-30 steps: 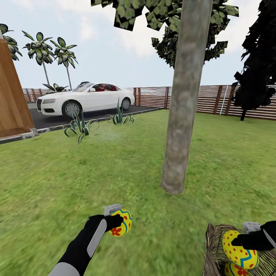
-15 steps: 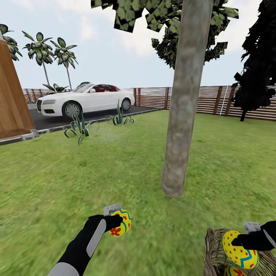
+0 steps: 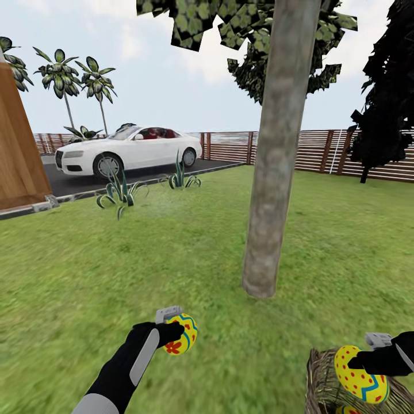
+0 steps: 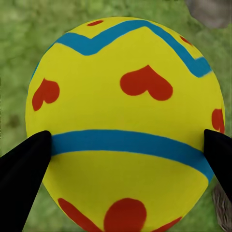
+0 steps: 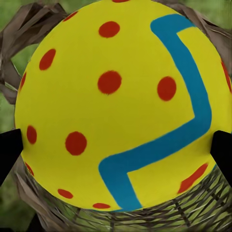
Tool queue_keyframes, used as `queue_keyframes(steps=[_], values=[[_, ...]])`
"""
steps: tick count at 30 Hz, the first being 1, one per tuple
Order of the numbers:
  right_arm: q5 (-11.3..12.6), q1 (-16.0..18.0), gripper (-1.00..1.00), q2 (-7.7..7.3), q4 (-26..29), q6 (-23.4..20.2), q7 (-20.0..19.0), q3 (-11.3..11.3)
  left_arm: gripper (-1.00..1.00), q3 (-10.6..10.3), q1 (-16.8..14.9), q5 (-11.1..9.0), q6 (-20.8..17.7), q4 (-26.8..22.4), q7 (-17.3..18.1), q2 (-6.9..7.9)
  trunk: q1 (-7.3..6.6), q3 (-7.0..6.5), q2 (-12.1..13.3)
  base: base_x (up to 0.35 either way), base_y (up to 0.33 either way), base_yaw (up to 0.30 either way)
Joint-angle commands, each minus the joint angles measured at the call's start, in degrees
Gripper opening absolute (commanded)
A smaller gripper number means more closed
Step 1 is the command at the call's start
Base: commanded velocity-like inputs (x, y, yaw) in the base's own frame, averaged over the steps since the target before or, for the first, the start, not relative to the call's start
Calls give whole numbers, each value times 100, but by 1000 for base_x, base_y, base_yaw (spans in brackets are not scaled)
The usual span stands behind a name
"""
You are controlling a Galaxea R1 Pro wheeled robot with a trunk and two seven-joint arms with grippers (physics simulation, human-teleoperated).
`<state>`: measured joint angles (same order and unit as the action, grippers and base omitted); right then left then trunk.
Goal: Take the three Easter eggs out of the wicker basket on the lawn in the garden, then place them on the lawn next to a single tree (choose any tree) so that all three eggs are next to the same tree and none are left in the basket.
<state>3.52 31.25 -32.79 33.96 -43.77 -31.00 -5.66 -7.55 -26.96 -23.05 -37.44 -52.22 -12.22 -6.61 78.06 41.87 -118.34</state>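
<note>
My left gripper is shut on a yellow egg with red hearts and blue bands, held above the lawn left of the tree. In the left wrist view its black fingertips press both sides of that egg. My right gripper is shut on a red-dotted egg just above the wicker basket at the lower right. That egg hangs over the basket rim in the right wrist view. A sliver of a third egg shows inside the basket.
The trunk's base stands on grass a short way ahead, between both arms. Spiky plants, a white car on a driveway, a slatted fence and a dark conifer lie farther off. A wooden wall is at left.
The whole picture has slid down slightly, so the camera has moved. The dotted egg in my right gripper now stands higher above the basket rim. The left gripper keeps its egg.
</note>
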Motion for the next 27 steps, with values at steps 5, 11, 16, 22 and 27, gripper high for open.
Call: queue_keyframes(steps=[5, 11, 16, 22, 27], values=[[27, 4, -100, 9, 5, -26, 8, -35, -100, -10, -3, -59, -17, -8, -53, 2, -111, -84, 199, 0, 0, 0], [26, 4, -100, 10, 5, -26, 15, -32, -100, -18, -3, -59, -17, -8, -53, 2, -243, -191, 440, 0, 0, 0], [28, 4, -100, 5, 5, -26, 15, -32, -100, -19, -3, -65, -17, -8, -52, 2, -353, -281, 640, 0, 0, 0], [26, 4, -100, 9, 5, -26, 15, -32, -100, -19, -3, -68, -17, -8, -49, 2, -485, -389, 881, 0, 0, 0], [26, 4, -100, 18, 5, -28, 15, -34, -100, -19, -3, -67, -17, -8, -50, 2, -594, -479, 1081, 0, 0, 0]])
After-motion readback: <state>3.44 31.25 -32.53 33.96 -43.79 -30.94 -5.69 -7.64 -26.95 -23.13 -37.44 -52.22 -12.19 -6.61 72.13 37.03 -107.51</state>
